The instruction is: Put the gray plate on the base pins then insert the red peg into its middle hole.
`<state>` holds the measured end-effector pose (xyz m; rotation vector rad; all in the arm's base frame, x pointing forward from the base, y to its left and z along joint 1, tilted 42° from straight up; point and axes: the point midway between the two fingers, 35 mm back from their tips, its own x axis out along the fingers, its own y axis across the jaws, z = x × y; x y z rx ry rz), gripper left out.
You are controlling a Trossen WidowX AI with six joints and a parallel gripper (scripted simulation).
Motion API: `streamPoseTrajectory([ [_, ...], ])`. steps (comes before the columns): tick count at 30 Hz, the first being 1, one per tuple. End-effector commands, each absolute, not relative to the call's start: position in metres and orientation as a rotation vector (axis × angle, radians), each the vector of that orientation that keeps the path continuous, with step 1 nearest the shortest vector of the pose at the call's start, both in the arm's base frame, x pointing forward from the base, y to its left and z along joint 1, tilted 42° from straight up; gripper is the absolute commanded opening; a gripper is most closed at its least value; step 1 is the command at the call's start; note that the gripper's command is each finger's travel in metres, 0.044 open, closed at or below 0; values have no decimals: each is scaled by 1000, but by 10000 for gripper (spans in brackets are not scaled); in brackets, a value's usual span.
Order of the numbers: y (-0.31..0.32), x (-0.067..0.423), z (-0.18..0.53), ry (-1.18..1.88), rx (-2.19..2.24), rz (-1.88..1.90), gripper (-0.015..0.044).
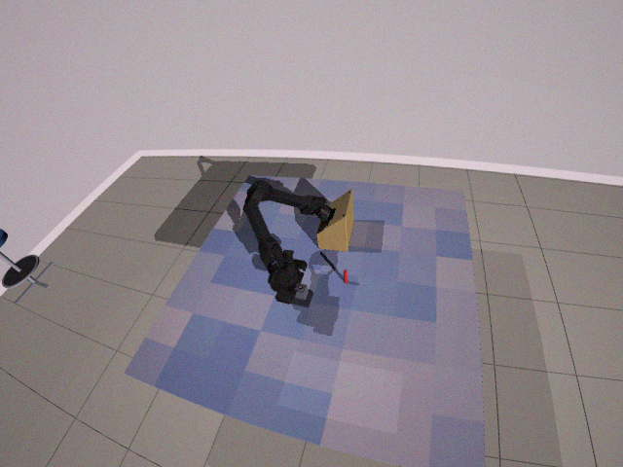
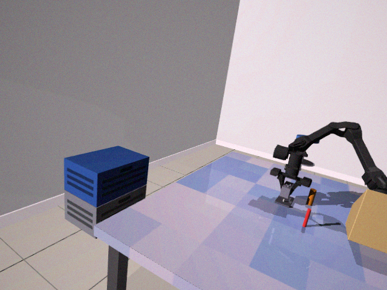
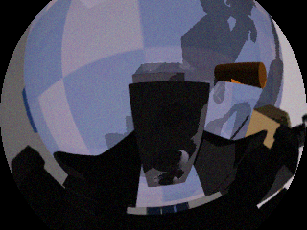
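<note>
My gripper (image 1: pixel 300 288) (image 2: pixel 286 191) (image 3: pixel 161 128) points straight down and is shut on the gray plate (image 2: pixel 285 194) (image 3: pixel 168 115). It holds the plate low, right over the small dark base (image 2: pixel 284 201) (image 1: pixel 304 301) on the table. I cannot tell whether the plate rests flat on the pins. The red peg (image 1: pixel 346 275) (image 2: pixel 306 217) stands slightly tilted on the table, a short way to the right of the gripper in the exterior view. It is hidden in the wrist view.
An orange-brown cylinder (image 2: pixel 311 196) (image 3: pixel 241 75) stands behind the peg in the exterior view. A thin black shadow (image 1: pixel 329 264) (image 2: pixel 328 223) lies near the peg. A cardboard box (image 1: pixel 338 221) (image 2: pixel 369 218) (image 3: pixel 265 125) sits by the arm. Stacked blue and grey cases (image 2: pixel 106 177) stand off the table's left corner.
</note>
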<state>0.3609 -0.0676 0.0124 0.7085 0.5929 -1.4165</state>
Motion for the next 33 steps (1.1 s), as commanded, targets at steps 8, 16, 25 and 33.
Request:
streamPoseTrajectory([
  [8, -80, 360, -1, 594, 697, -1421, 0],
  [16, -81, 362, -2, 594, 706, -1416, 0],
  [25, -81, 362, -2, 594, 706, -1416, 105],
  [33, -81, 362, -2, 594, 706, -1416, 315],
])
